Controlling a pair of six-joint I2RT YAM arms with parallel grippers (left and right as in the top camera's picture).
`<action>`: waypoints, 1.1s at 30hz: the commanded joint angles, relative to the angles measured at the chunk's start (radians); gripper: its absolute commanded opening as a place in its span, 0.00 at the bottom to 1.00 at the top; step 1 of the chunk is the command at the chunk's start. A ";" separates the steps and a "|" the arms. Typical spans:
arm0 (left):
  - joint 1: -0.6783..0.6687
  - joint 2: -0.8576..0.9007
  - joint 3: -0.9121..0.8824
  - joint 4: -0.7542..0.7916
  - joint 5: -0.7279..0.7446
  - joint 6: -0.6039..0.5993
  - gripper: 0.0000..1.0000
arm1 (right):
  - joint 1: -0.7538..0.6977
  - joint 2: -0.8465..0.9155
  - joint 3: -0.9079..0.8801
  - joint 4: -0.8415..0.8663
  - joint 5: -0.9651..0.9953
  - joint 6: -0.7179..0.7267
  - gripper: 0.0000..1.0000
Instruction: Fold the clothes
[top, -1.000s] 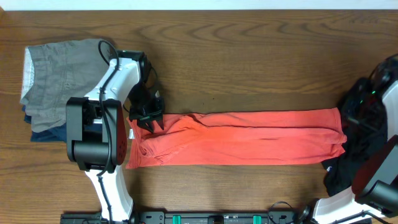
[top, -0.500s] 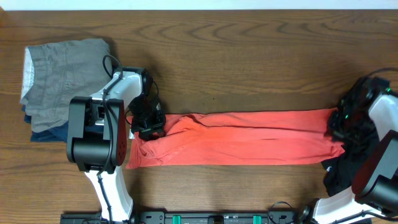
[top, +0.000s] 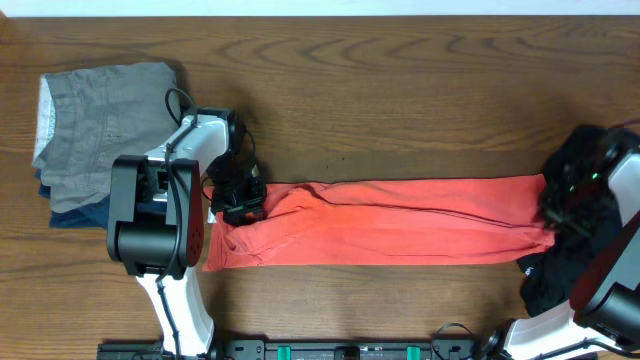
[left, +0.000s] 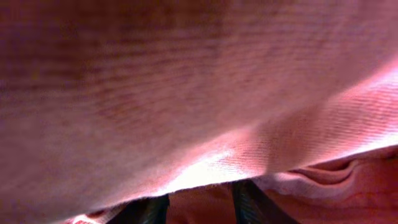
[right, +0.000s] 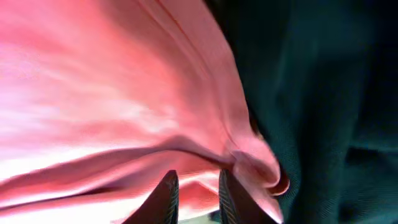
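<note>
fingertips (left: 152, 211) of the left gripper (top: 243, 203) are sitting close together at the bottom of the left wrist view, with a lip of the coral-red cotton t-shirt (top: 390, 220) running between them and billowing over the lens, so they are reading as pinching the cloth rather than standing spread. the right gripper (top: 556, 205) is doing the same at the other end: its two dark fingers (right: 165, 196) are standing narrowly apart with a bunched red hem caught between them. outward from both grips, the shirt is lying on the brown wooden table (top: 400, 100) as one long, narrow band, its long axis running straight from left to right between the two arms, the left end a little rumpled and the right end pulled to a corner. each gripper is therefore sitting at its own end of the band, with the whole length of cloth lying inward from its fingers, toward the other arm. the coming fold is probably turning on that line: one end is going to have to travel along the axis over the other, and neither arm is nearer the middle. the limp black garment (top: 545, 280) is lying just beside and under the right end, against the right arm only, while the grey garment (top: 100, 120) is sitting well apart beyond the left arm.
</note>
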 joint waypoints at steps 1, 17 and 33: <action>0.004 -0.015 -0.011 0.029 -0.024 -0.001 0.38 | 0.006 0.002 0.065 -0.036 -0.055 -0.039 0.22; 0.005 -0.015 -0.095 0.246 -0.075 -0.066 0.40 | 0.106 0.003 -0.241 0.307 -0.053 -0.033 0.27; 0.087 -0.015 -0.092 0.634 -0.159 -0.277 0.52 | 0.311 0.003 -0.293 0.823 -0.165 0.072 0.45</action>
